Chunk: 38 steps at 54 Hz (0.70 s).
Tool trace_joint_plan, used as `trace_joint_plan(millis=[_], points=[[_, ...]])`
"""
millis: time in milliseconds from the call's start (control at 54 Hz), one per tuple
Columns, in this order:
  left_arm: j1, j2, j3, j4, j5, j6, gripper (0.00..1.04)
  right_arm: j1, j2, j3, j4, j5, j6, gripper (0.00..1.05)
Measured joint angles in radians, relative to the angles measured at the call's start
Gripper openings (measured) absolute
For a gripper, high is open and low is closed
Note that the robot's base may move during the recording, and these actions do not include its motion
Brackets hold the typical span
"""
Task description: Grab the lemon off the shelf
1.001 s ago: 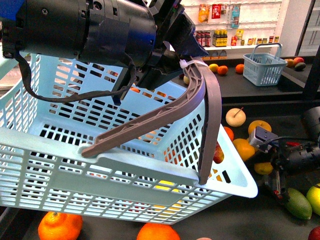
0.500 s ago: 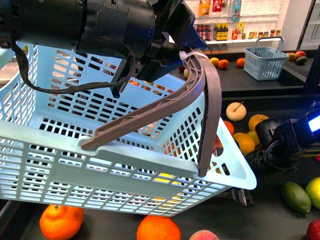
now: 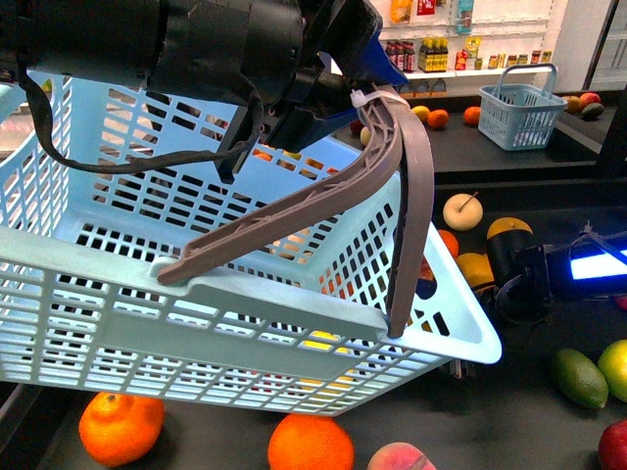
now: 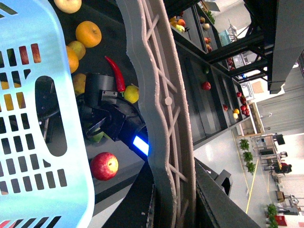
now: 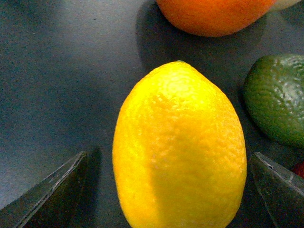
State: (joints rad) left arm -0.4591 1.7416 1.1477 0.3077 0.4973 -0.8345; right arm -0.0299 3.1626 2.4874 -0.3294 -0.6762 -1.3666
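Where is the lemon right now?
In the right wrist view, the lemon lies on the dark shelf between the open jaws, with an orange and a green fruit nearby.

The lemon [image 5: 179, 147] is seen between the parted fingers [image 5: 47, 199] of the right pincer [image 5: 168, 159], with an orange [image 5: 213, 14] beyond.

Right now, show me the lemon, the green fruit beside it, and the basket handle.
lemon [image 5: 180, 147]: right wrist view, middle of its yellow peel.
green fruit [image 5: 278, 97]: right wrist view, on its bumpy dark skin.
basket handle [image 3: 411, 225]: front view, on the grey upright arm of the handle.
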Motion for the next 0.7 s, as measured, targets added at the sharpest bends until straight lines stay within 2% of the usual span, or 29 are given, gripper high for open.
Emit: trace_joint_plan(millis=[167,204,278,315,352,463,704], points=[[0.000,0.000,0.000,0.000,0.000,0.000,0.12,0.003,0.043,0.079,-0.009,0.002,0.076,1.02],[0.000,0.000,0.000,0.000,0.000,0.000,0.12,0.003,0.044,0.079,0.003,0.002,0.090,0.99],[0.000,0.000,0.000,0.000,0.000,0.000,0.12,0.007,0.037,0.047,0.055,0.004,0.134,0.82],[0.000,0.000,0.000,0.000,0.000,0.000,0.12,0.008,0.017,-0.003,0.107,0.007,0.159,0.73],[0.000,0.000,0.000,0.000,-0.001,0.000,0.12,0.008,0.003,-0.032,0.134,0.010,0.169,0.71],[0.000,0.000,0.000,0.000,0.000,0.000,0.12,0.006,-0.072,-0.175,0.259,0.013,0.233,0.69],[0.000,0.000,0.000,0.000,0.000,0.000,0.12,-0.036,-0.402,-0.641,0.615,0.007,0.374,0.66]])
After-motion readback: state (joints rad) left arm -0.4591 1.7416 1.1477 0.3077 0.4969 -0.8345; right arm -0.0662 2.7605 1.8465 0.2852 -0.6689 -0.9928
